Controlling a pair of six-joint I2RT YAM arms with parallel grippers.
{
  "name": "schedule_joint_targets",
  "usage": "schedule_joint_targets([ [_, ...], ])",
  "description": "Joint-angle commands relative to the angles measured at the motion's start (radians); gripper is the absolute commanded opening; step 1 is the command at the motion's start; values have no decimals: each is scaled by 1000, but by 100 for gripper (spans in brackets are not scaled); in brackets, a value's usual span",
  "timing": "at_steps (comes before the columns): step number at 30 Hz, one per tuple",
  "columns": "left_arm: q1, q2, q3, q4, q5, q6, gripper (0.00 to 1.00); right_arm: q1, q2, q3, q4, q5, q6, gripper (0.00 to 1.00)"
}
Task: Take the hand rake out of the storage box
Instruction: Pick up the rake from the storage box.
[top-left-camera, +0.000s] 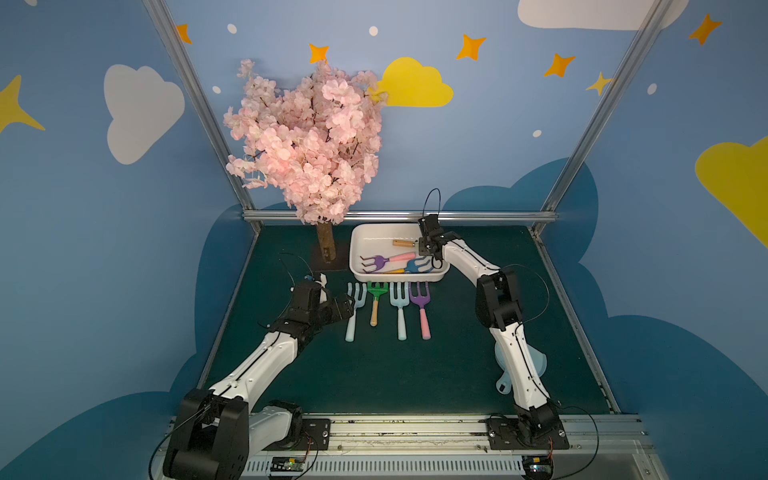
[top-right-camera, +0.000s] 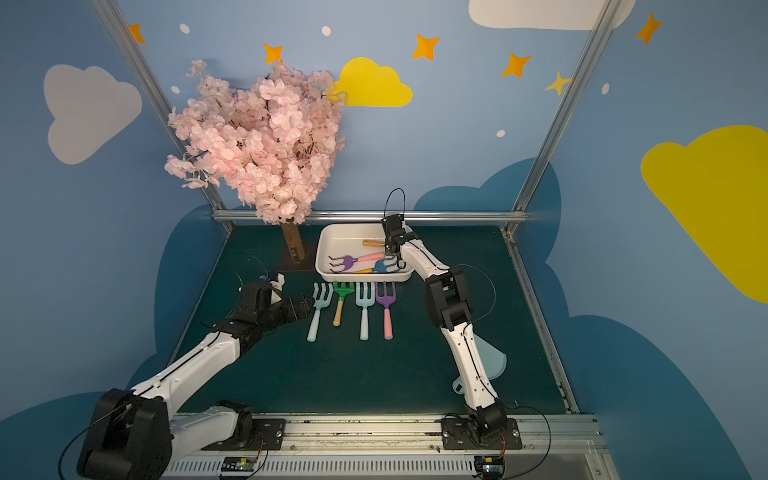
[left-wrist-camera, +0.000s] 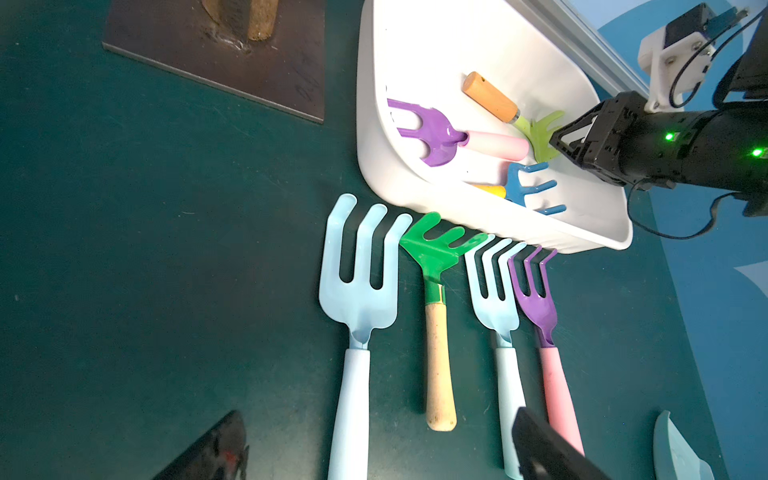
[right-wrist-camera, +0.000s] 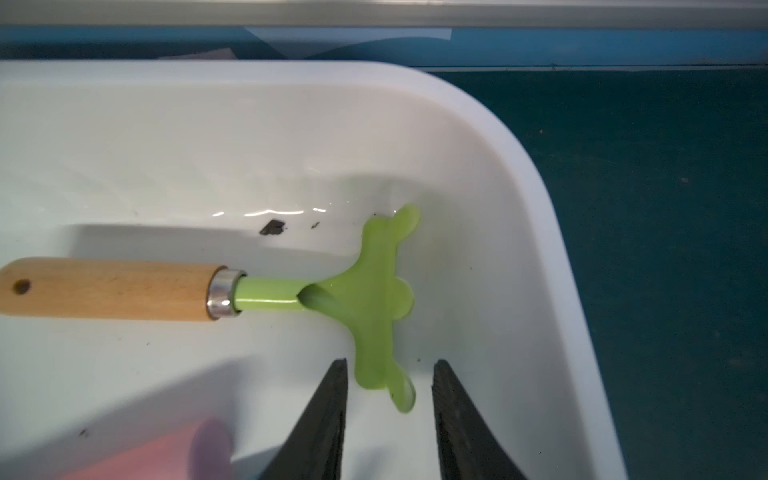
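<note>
Lime-green hand rake (right-wrist-camera: 376, 299) is lying in a corner of the storage box (right-wrist-camera: 519, 166); my right gripper (right-wrist-camera: 390, 363) is straddling its end tine, jaws parted, not pinching. I'm risking that glossy prong slipping out

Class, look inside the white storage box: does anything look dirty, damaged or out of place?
Yes: small dark flecks lie on the storage box floor beside the lime-green rake, marking an otherwise clean white surface. Nothing looks broken.
</note>
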Motion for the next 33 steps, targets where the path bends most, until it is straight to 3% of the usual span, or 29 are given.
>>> schedule_joint_targets([
  [1, 4, 21, 26, 12, -13, 22, 100, -8, 23, 52, -9, -39, 12, 34],
  [4, 4, 29, 27, 16, -14, 23, 100, -10, 35, 72, -17, -70, 20, 28],
  [14, 4, 19, 43, -9, -20, 21, 100, -13, 32, 70, -51, -70, 38, 22],
  [23, 4, -157, 4, -105, -36, 5, 100, -14, 29, 68, -98, -56, 67, 21],
  [29, 4, -307, -34, -182, -52, -24, 100, -16, 27, 59, -91, -89, 74, 3],
  [33, 4, -375, -59, -199, -55, -33, 100, -15, 13, 55, -80, -92, 49, 0],
])
